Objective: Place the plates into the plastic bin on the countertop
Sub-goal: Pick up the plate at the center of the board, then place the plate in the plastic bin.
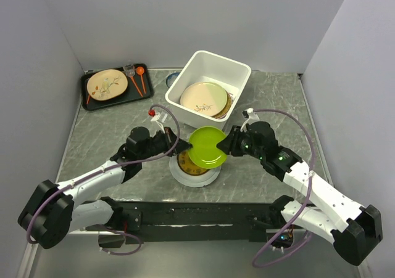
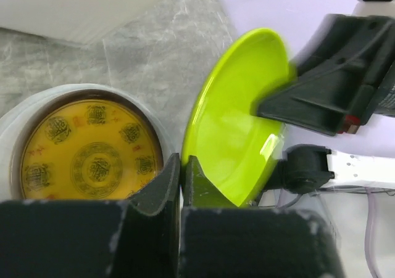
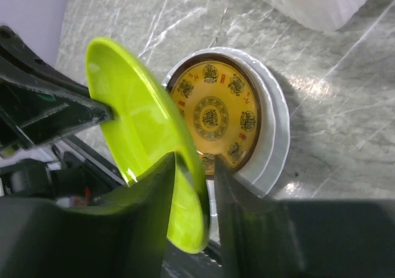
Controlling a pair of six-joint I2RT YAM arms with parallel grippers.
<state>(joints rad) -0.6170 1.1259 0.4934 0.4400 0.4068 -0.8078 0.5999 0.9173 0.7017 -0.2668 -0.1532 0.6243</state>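
The lime green plate (image 1: 207,147) hung tilted on edge above the desk (image 1: 111,130). It was over a yellow patterned plate (image 3: 213,114) stacked on a white plate (image 3: 271,142), and short of the white plastic bin (image 1: 237,74). The left tool (image 2: 183,167) was clamped shut on one rim. The right tool (image 3: 194,167) stood partly open astride the opposite rim, with a gap beside one finger, so it seemed not to grip.

Carried by one thin-edge pinch, the plate could pivot or slip and strike the stack below. A right finger dragging on the rim could also twist it loose.

The bin held a stack topped by a cream sprig-patterned plate (image 1: 203,98). The black tray (image 1: 92,102) at the far left held a leaf-patterned plate (image 1: 106,84) and orange utensils (image 1: 141,81).
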